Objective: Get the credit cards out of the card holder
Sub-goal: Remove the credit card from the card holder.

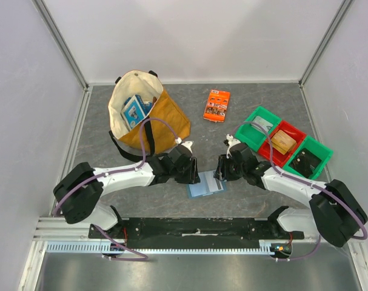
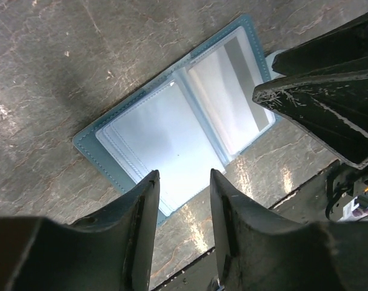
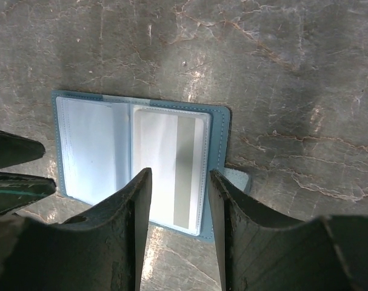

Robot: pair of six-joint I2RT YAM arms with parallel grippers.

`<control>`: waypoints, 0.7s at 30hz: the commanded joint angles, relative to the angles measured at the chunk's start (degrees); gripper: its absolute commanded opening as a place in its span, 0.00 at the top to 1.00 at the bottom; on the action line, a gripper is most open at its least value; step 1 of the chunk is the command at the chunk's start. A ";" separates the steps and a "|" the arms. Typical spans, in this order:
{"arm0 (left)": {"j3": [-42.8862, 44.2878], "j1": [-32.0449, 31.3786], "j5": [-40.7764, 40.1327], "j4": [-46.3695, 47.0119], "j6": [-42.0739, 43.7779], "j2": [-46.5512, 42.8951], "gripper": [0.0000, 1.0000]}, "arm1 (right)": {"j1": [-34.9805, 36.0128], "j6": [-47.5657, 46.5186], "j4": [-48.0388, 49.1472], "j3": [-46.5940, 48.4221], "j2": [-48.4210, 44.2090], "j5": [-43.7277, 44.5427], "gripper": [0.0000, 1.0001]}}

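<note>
Near the middle of the near edge of the dark grey stone-patterned surface [image 1: 262, 97]: the flat light-blue bifold card holder [image 1: 206, 185], opened flat, clear pockets up. Lies between the two claws. In the page nearer the right arm, behind the clear plastic, one pale credit card with a grey stripe [image 3: 171, 170]; true colour hard to tell under the glare. Other page shining white, content not possible to tell. At the holder's right edge, a small pale-blue closing tab [image 3: 238, 179], sticking out onto the surface.

Left claw [image 1: 188, 171]: low over the holder's left page, fingers moderately apart, page visible in the gap. Holds nothing; contact of the tips with the plastic not possible to tell. Right claw [image 1: 222, 171]: low over the right page, fingers also moderately apart, with the striped card showing between them. Grips nothing.

Toward the far left corner, a tan canvas tote bag [image 1: 171, 124], standing open, with a blue-and-white box [image 1: 134, 109] inside. Near the middle of the far edge, an orange printed packet [image 1: 217, 104], lying flat. Along the right edge, a row of green and red plastic bins [image 1: 251, 116].
</note>
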 commanded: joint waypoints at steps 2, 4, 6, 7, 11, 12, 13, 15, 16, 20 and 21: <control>1.66 -0.84 -1.34 3.17 -0.63 2.96 0.61 | 0.18 -0.78 3.11 -0.77 1.46 -0.06 0.52; 1.05 -0.84 -1.34 3.43 -1.16 3.84 0.63 | 0.18 -0.78 3.38 -0.95 1.99 -0.42 0.52; 0.34 -0.84 -1.26 3.52 -1.69 4.89 0.67 | 0.09 -0.87 3.55 -1.04 2.52 -0.42 0.52; 0.08 -0.84 -1.34 3.52 -1.95 5.15 0.69 | 0.18 -0.96 3.73 -1.12 2.78 -0.33 0.52; -1.24 -0.84 -1.26 3.52 -3.27 6.65 0.73 | 0.18 -0.96 4.26 -1.30 3.05 -1.21 0.53; -1.59 -0.76 -1.26 3.52 -3.62 6.83 0.76 | 0.18 -0.96 4.52 -1.39 3.05 -1.82 0.53; -1.94 -0.84 -1.26 3.52 -3.89 7.00 0.77 | 0.09 -0.87 4.87 -1.48 2.87 -2.43 0.54; -2.47 -0.84 -1.26 3.52 -4.24 7.00 0.81 | 0.18 -0.61 5.05 -1.39 2.43 -3.14 0.57; -2.73 -0.84 -1.26 3.52 -4.41 7.09 0.82 | 0.18 -0.61 5.14 -1.21 2.08 -3.49 0.59; -3.44 -0.93 -1.17 3.52 -4.68 7.00 0.83 | 0.18 -0.26 5.40 -0.95 1.55 -5.07 0.64; -3.53 -0.85 -1.17 3.52 -4.68 7.00 0.83 | 0.18 -0.26 5.40 -0.86 1.38 -5.34 0.64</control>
